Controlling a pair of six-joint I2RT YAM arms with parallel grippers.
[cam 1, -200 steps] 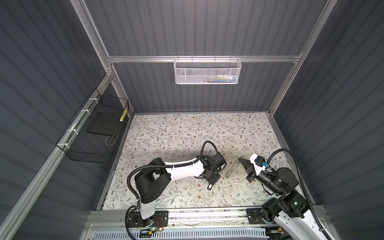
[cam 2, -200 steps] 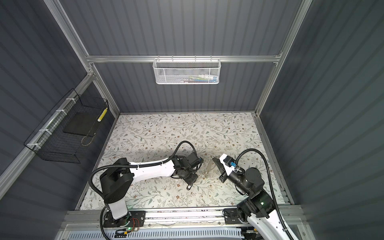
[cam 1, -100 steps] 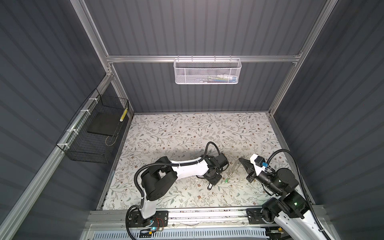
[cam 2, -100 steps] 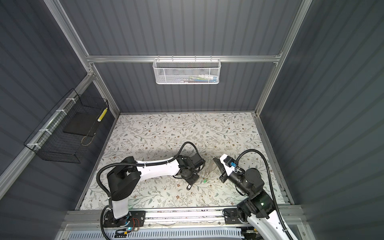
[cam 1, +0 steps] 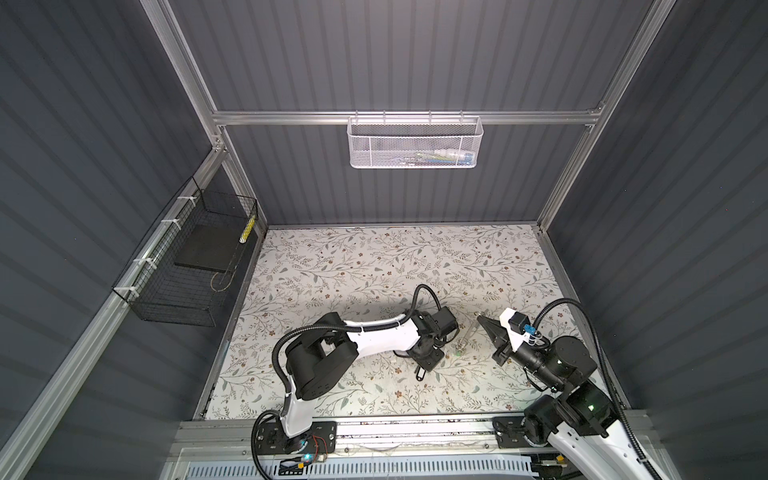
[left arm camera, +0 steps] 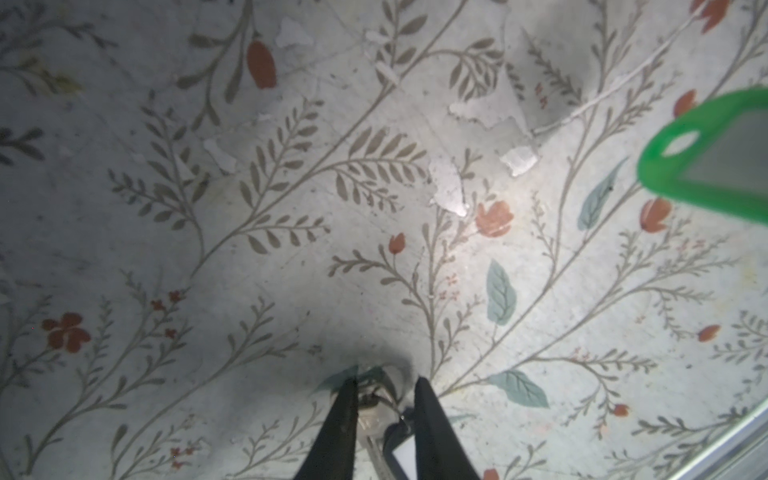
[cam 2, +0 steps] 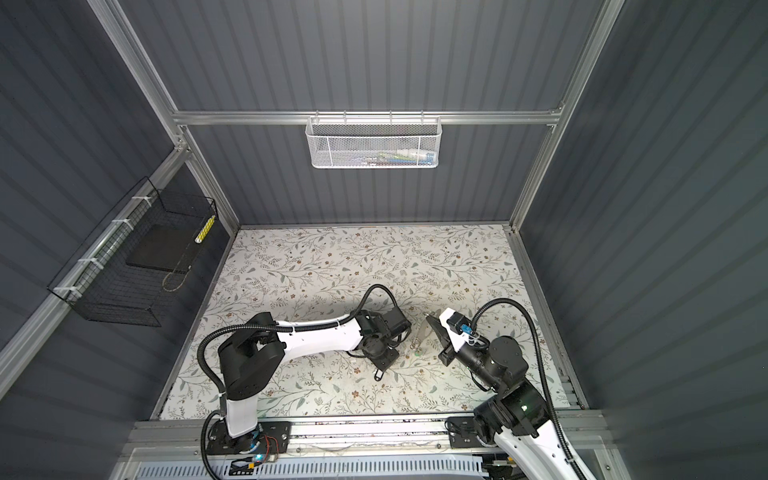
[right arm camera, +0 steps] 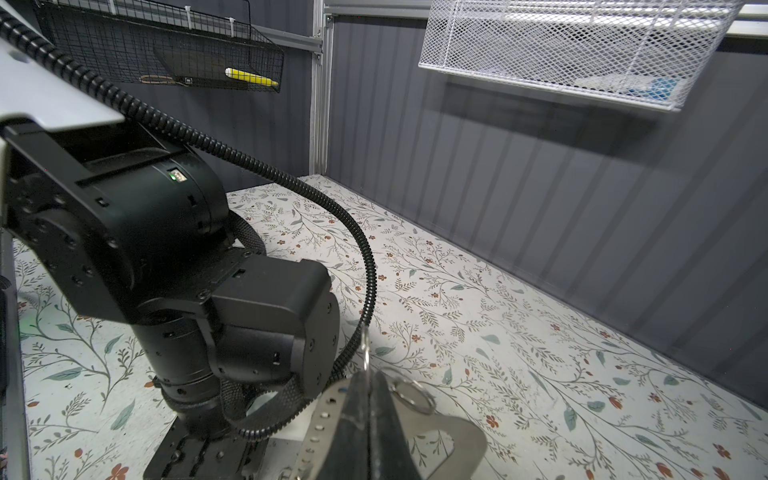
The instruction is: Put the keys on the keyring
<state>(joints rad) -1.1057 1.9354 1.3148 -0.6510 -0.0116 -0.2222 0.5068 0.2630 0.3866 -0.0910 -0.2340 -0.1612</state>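
My left gripper (left arm camera: 386, 380) points down at the floral tabletop, its jaws closed in on a silver key (left arm camera: 370, 413) with a black tag (left arm camera: 401, 446). In both top views that black tag (cam 1: 419, 375) (cam 2: 378, 375) pokes out below the left gripper (cam 1: 428, 361). My right gripper (right arm camera: 365, 384) is shut on the grey keyring (right arm camera: 322, 415) and holds it above the table, a metal ring (right arm camera: 409, 397) dangling from it. In a top view the keyring (cam 1: 471, 330) slants beside the right gripper (cam 1: 484, 324). A green tag (left arm camera: 706, 158) (cam 1: 457, 352) hangs under it.
A black wire basket (cam 1: 187, 266) hangs on the left wall and a white mesh basket (cam 1: 415, 143) on the back wall. Grey walls enclose the table on three sides. An aluminium rail (cam 1: 415, 432) runs along the front edge. The left arm's wrist (right arm camera: 145, 249) stands close to the keyring.
The left arm's elbow has swung to the right and its jaws have narrowed onto the black-tagged key. The right arm has not moved, but the keyring has swung and turned slightly.
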